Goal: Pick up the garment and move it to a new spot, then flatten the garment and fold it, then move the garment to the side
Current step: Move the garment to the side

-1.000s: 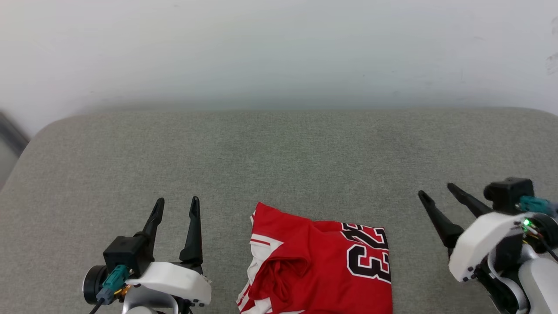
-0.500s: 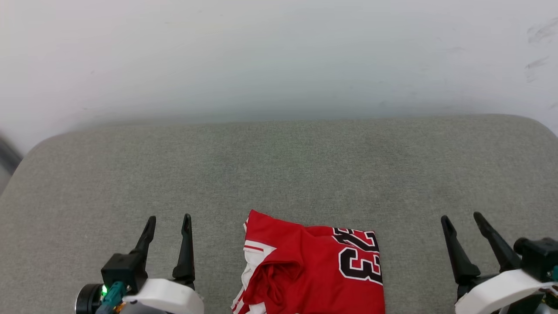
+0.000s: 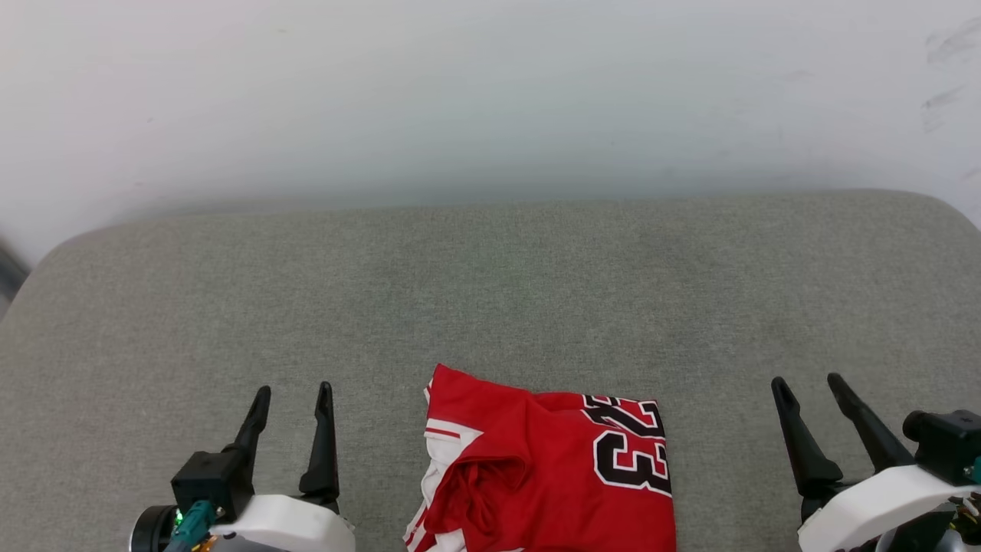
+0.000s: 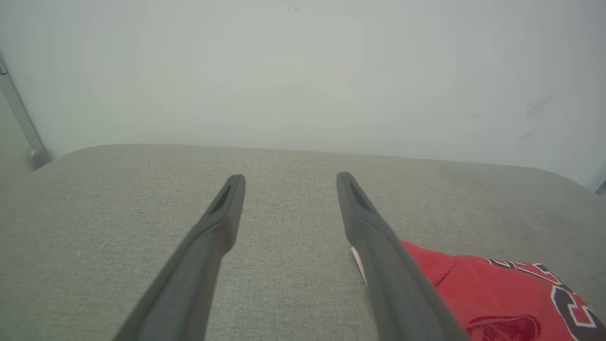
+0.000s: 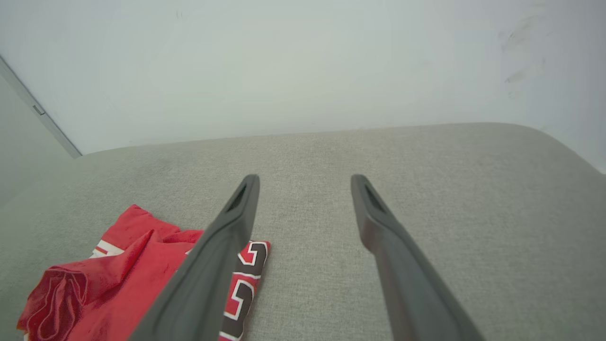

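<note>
Head view first: the garment (image 3: 552,475) lies in a compact red block at the middle of the grey cushion's (image 3: 490,291) near edge, numerals up, with a rumpled pocket of fabric on its left half. The left gripper (image 3: 293,389) hovers over the cushion's near left and the right gripper (image 3: 806,380) over its near right, both with jaws spread and nothing between them. I read this as a pause between steps: either the pickup or the last shift to the side, and I can't say which. Either way, I'd next bring one gripper in low to pinch an edge. The garment's near part is cut off at the bottom.

Left wrist view: fingers wide apart over bare cushion (image 4: 118,199), and the right one covers the garment's (image 4: 473,284) corner.

Right wrist view: fingers parted again, with the left one crossing the numerals on the garment (image 5: 123,274), so I can't tell how the layers stack
</note>
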You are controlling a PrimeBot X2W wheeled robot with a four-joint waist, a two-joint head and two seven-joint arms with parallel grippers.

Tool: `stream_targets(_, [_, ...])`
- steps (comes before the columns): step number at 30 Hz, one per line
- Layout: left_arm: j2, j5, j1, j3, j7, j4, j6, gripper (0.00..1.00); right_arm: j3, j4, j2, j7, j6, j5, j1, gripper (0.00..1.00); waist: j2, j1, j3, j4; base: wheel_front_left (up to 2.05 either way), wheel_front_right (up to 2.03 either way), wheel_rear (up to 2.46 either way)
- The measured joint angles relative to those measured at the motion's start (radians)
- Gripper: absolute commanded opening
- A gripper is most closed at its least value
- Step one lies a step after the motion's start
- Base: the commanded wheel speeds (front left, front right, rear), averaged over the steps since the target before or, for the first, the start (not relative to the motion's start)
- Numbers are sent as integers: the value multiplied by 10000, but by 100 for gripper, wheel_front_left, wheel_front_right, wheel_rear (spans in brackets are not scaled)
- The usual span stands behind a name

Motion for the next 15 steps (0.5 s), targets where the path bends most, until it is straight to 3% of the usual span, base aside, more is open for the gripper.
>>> stream_targets(3, [-35,0,-14,190,-12,-84,2,100,-151,261,-44,696,2,775,-35,100,0,0,121,1,0,0,0])
stream_targets(6, [-151,36,-135,295,-13,-155,-4,100,-506,830,-518,1728,0,1668,-156,100,0,1,261,96,0,0,0])
stream_targets(11, [-380,253,-300,529,-13,-286,-180,100,-1154,1946,-1413,3772,0,2917,-661,100,0,1,510,398,0,0,0])
stream_targets(15, [-667,483,-474,667,-15,-347,-357,100,-1459,2698,-1710,5668,0,3873,-1011,100,0,1,774,726,0,0,0])
